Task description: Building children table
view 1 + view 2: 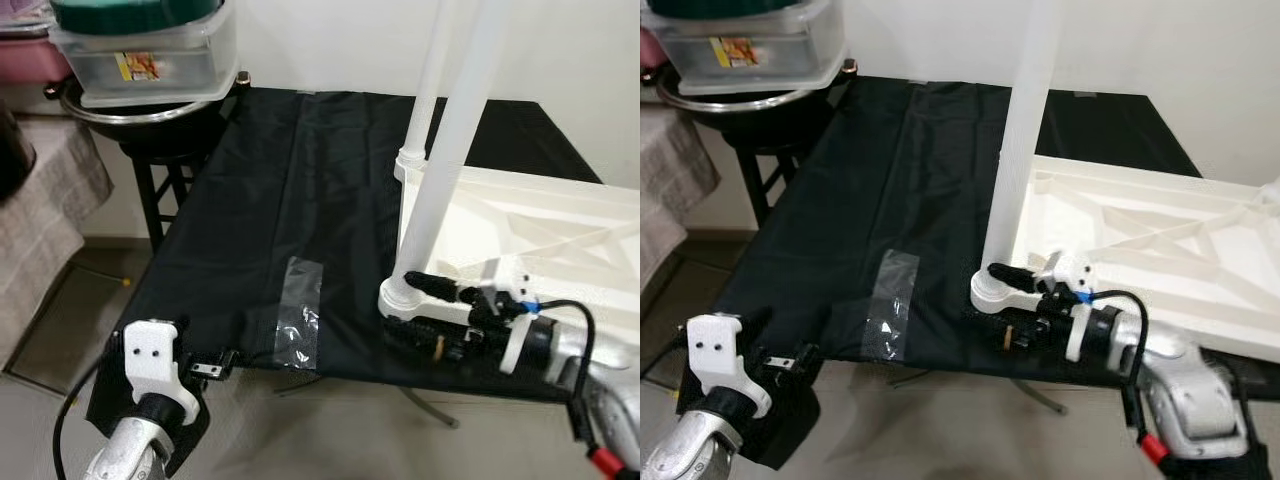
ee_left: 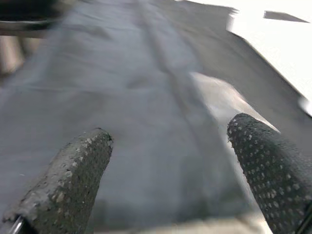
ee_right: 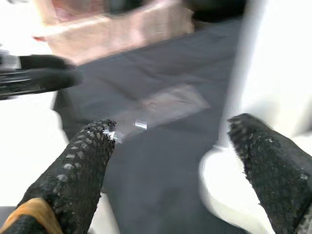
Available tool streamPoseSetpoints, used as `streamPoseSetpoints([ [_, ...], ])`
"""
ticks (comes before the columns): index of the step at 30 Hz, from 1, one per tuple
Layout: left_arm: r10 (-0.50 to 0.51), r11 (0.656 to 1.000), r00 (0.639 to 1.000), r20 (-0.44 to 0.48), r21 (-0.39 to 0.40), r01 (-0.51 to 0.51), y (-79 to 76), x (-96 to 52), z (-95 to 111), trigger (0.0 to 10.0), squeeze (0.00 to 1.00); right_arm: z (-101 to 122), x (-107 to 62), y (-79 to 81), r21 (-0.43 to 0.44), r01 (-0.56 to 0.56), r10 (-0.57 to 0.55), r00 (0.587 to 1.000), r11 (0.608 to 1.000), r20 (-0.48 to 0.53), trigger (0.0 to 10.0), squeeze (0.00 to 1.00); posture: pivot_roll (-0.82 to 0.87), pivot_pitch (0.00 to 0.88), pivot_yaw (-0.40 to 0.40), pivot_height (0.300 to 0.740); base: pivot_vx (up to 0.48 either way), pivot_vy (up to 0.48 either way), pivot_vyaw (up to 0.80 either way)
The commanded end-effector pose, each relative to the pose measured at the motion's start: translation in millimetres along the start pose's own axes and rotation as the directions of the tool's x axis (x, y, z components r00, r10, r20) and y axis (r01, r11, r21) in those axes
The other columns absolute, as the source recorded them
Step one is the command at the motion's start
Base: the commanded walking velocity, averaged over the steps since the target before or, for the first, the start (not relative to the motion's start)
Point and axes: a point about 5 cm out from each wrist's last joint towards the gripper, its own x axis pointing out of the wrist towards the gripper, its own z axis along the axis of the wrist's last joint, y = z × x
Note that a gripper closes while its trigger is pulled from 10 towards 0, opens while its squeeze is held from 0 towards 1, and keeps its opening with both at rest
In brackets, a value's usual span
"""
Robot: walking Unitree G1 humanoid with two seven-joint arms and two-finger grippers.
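A white children's table top point(image 1: 540, 230) lies upside down on the right part of a black cloth-covered surface point(image 1: 300, 170). Two white legs stand upright from its left corners, the near leg point(image 1: 445, 170) and the far leg point(image 1: 428, 80). My right gripper point(image 1: 402, 308) is open at the near leg's round base point(image 1: 393, 296), one finger against it and the other below it, by the cloth's front edge. In the right wrist view, the white base point(image 3: 229, 180) sits close to one fingertip point(image 3: 253, 141). My left gripper point(image 1: 215, 365) hovers open, holding nothing, just off the cloth's front left edge.
A patch of clear tape point(image 1: 298, 310) sticks to the cloth near the front. At the back left, a black stool carries a metal bowl and a clear plastic container point(image 1: 150, 60). A grey-checked cloth point(image 1: 50, 190) hangs at the far left. A white wall rises behind.
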Motion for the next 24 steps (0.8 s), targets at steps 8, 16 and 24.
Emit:
streamPoseSetpoints([
  [8,-0.231,0.973,0.973,0.008,0.006,0.231,-17.7,-14.4,1.1,10.0,0.0,4.6,-26.4,-24.9,-0.02,0.024,-0.025,0.997,1.0,-0.073,10.0,0.0,0.02,0.24,-0.054,0.74,0.0,0.0,0.0],
  [16,-0.35,0.937,0.936,0.03,0.037,0.348,-27.8,-19.7,6.2,10.0,0.0,34.0,-20.5,-60.2,-0.126,0.084,-0.084,0.996,0.989,0.009,10.0,0.0,0.04,0.258,-0.035,0.74,0.0,0.0,0.0],
  [24,-0.348,0.937,0.937,0.036,0.052,0.346,-28.7,-23.8,8.1,10.0,0.0,67.1,-7.6,-72.3,-0.194,-0.042,0.051,0.998,0.98,0.041,10.0,0.0,0.04,0.27,-0.039,0.74,0.0,0.0,0.0],
])
